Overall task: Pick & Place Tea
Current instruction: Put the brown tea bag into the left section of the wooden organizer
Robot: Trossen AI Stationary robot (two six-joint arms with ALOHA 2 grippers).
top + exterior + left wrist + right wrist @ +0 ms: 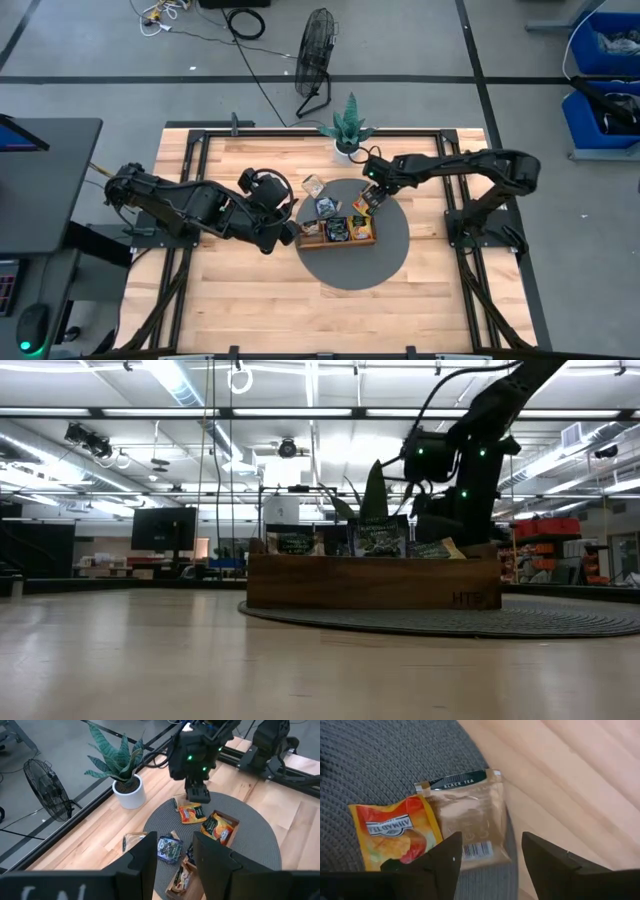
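Note:
The brown wooden tray (pixel 337 232) sits on a round grey mat (pixel 390 255) with several sachets standing in its compartments (pixel 378 538). My right gripper (pixel 490 865) is open and hovers low over the mat's far part, above an orange-yellow sachet (pixel 395 837) and a gold-brown black-tea sachet (pixel 467 820) that reaches the mat's edge. Both lie flat. A dark blue sachet (pixel 170 849) lies on the mat, and a pale one (pixel 132 840) at its far-left rim. My left gripper (pixel 182 865) is open and raised by the tray's left end (pixel 293 232).
A potted plant (pixel 348 128) stands at the table's far edge, just beyond the right gripper. The bare wooden table (pixel 240 290) stretches out near and left of the mat. A floor fan (pixel 315 50) and blue bins (pixel 605 60) stand off the table.

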